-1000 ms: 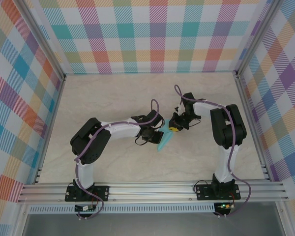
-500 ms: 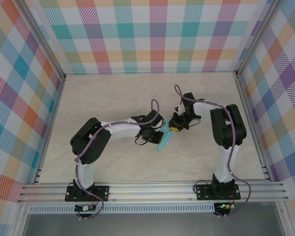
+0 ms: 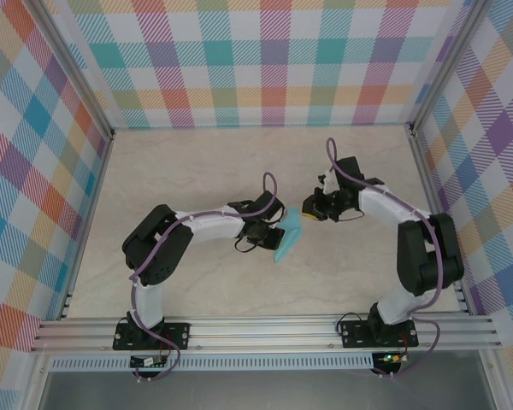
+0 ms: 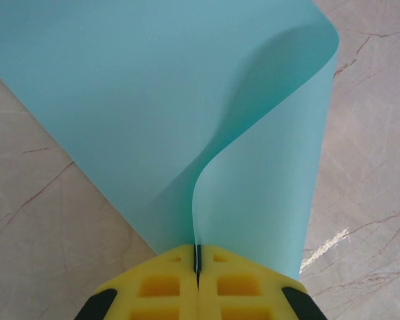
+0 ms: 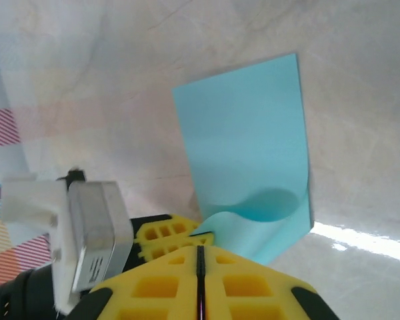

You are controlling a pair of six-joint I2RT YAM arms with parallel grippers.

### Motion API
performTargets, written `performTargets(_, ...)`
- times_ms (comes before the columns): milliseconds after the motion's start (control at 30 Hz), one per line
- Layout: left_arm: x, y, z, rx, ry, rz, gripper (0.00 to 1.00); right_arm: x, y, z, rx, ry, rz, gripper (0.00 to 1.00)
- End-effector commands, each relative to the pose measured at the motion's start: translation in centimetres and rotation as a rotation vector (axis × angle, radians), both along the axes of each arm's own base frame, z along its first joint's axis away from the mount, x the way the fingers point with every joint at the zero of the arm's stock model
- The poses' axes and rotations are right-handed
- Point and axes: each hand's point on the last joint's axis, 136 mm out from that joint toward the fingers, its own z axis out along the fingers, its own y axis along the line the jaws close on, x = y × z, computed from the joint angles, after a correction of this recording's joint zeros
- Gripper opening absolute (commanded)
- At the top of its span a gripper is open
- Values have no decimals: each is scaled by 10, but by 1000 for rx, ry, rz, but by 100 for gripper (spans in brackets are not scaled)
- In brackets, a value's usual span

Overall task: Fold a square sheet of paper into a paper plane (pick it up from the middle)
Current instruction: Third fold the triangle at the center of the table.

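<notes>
Paper (image 4: 120,100) light teal, curled (pinched by left end effector (image 4: 197,259)).

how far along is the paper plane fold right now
Done: the sheet of paper is pinched in the left claw, bent into a soft curl with no sharp crease showing. In hand: the right claw is closing, empty, clear of the sheet. Left: all the creases; no dart shape yet.

A robotics lab test cell, not a home or shop: 2 small robot arms, the left arm (image 3: 197,226) and the right arm (image 3: 415,256), are bolted to an aluminium extrusion rail (image 3: 265,329) at the near edge of a marble-look tabletop (image 3: 197,171). Plaid-printed panels (image 3: 265,60) enclose it on 3 sides.
</notes>
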Motion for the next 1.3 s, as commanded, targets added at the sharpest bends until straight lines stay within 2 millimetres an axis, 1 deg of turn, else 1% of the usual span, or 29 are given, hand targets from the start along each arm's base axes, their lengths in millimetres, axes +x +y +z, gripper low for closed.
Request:
performTargets(0,1,13,-16,44,8,7,2,-27,11,-8,108,54,-33,7)
performTargets(67,0,12,-17,41,10,4,3,-47,19,-15,131,70,-25,6)
performTargets(133,0,11,-17,38,15,0,3,-66,32,-21,151,84,-5,6)
performTargets(233,-1,11,-18,39,19,-1,3,-84,43,-33,151,100,-10,5)
performTargets(300,-1,10,-19,38,23,-3,3,-91,47,-39,153,103,-18,5)
performTargets(400,-2,10,-20,36,29,-3,3,-94,57,-41,168,103,-1,4)
performTargets(633,-2,9,-21,37,31,-4,3,-88,71,-38,198,98,14,4)
performTargets(767,-2,9,-21,36,33,-6,3,-90,70,-49,181,120,-8,4)
performTargets(1000,-3,9,-21,38,37,-9,3,-93,76,-58,195,137,-3,3)
performTargets(1267,-2,9,-20,39,37,-11,3,-97,73,-70,169,157,-5,3)
